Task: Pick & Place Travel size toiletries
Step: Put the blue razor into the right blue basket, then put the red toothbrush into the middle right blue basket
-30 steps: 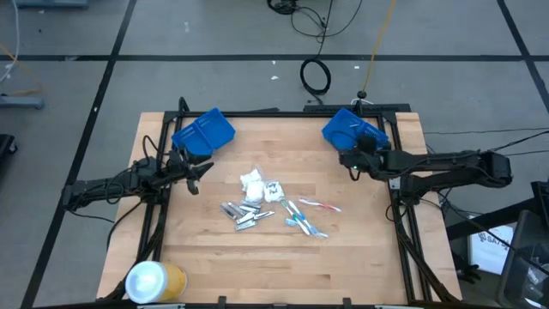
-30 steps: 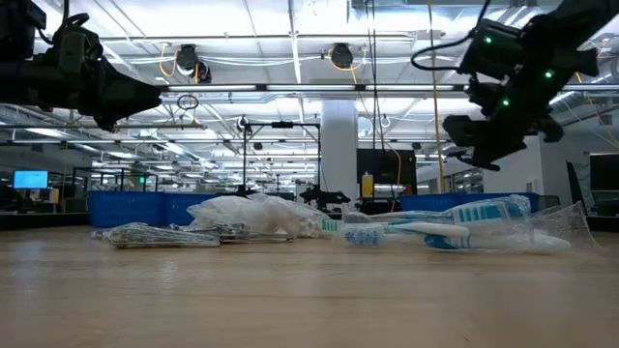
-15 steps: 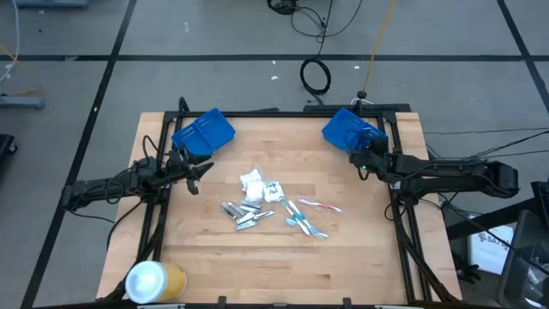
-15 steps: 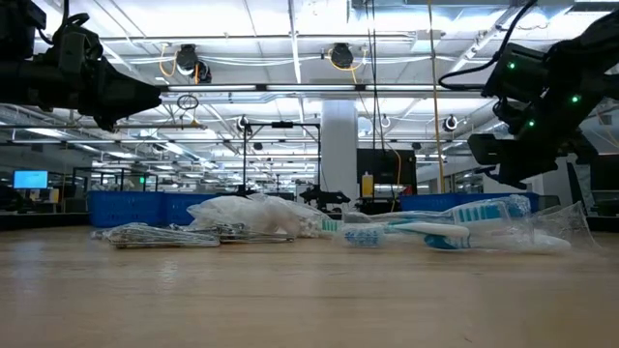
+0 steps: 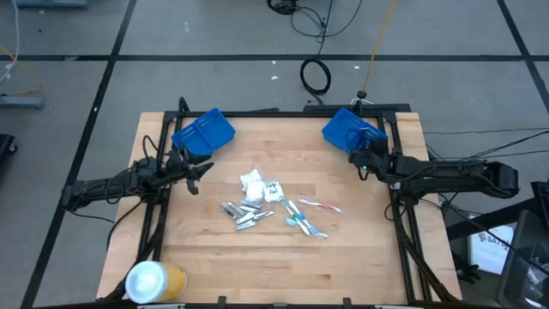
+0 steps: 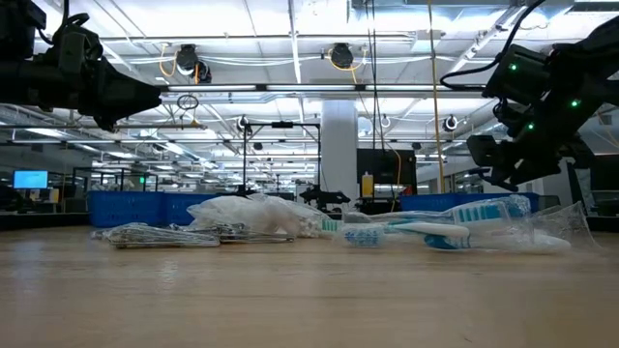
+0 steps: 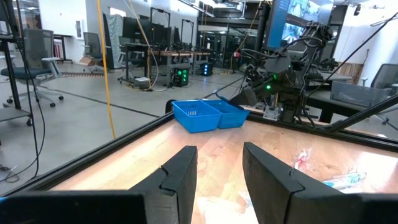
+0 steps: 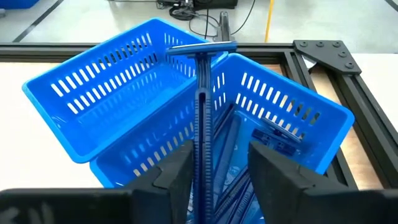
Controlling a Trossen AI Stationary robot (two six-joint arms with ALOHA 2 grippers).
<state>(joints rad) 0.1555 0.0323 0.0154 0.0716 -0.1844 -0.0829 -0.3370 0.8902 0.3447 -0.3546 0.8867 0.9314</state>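
While the wooden desk [image 5: 360, 249] carries everything, the landmark is the heap of travel toiletries [image 5: 274, 206] at its middle: white packets [image 5: 251, 180], silver tubes [image 5: 240, 213] and toothbrushes [image 5: 309, 215] lying close together. Well to the heap's far left sits one blue bin [image 5: 203, 130]; well to its far right sits the other blue bin [image 8: 124, 112], split by a wall into two compartments. A yellow-and-white roll [image 5: 154, 280] lies at the near left corner, well apart from the heap.

The left end effector [image 7: 217, 180] hovers left of the heap, fingers apart and empty. The right end effector [image 8: 214, 177] hangs at the right bin's rim, its fingers spread either side of a dark blue razor [image 8: 203, 118] that stands upright with its head above the dividing wall; whether the pads touch the handle I cannot tell. Another razor [image 8: 277, 137] already lies in the bin.

This looks like the release step of one placement. Next, the right arm should lift clear of the bin and return to the heap for another item.
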